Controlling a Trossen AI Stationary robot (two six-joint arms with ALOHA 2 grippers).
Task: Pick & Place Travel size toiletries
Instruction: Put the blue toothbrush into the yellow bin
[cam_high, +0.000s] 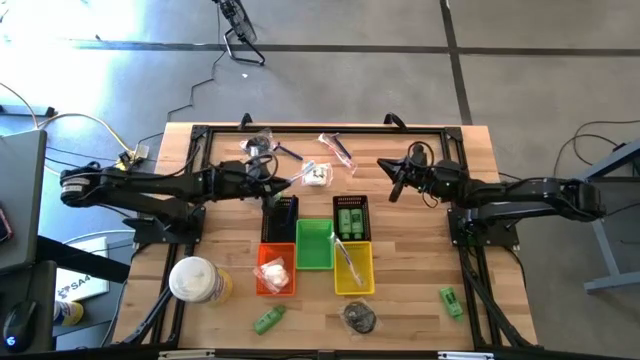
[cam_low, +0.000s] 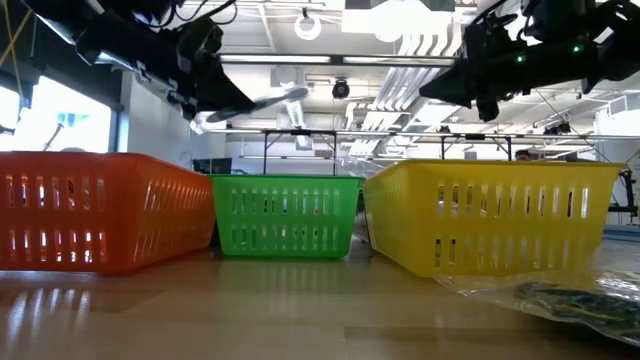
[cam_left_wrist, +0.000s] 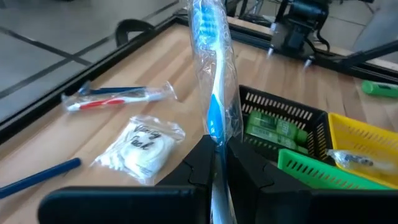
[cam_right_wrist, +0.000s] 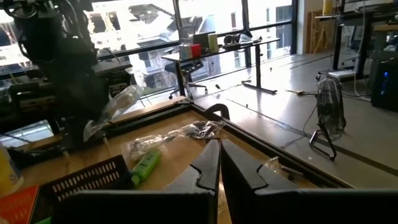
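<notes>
My left gripper (cam_high: 272, 182) is raised over the table's middle, just beyond a black basket (cam_high: 283, 215), and is shut on a clear-wrapped blue-and-white toothbrush (cam_left_wrist: 210, 68). On the wood beyond it lie a wrapped red-and-white toothbrush (cam_left_wrist: 118, 95), a clear packet of white pieces (cam_left_wrist: 140, 149) and a blue stick (cam_left_wrist: 37, 177). Green tubes (cam_high: 350, 218) lie in the second black basket. My right gripper (cam_high: 392, 180) hovers to the right of these, shut and holding nothing; the right wrist view shows its fingers (cam_right_wrist: 211, 163) together. My left gripper pinches the wrapped toothbrush by its handle (cam_left_wrist: 215, 127) between the two fingers. The brush lies along the fingers and sticks out past their tips, head end (cam_left_wrist: 205, 25) farthest out. It is lifted clear of the table, slanting slightly upward in the low view (cam_low: 265, 102).
Green (cam_high: 313, 243), orange (cam_high: 275, 270) and yellow (cam_high: 353, 267) baskets stand in the near middle. A round white-and-yellow container (cam_high: 195, 280) stands near left. Green tubes (cam_high: 268, 320) (cam_high: 450, 300) and a dark bag (cam_high: 360, 317) lie by the near edge. More wrapped items (cam_high: 337, 148) lie at the far edge.
</notes>
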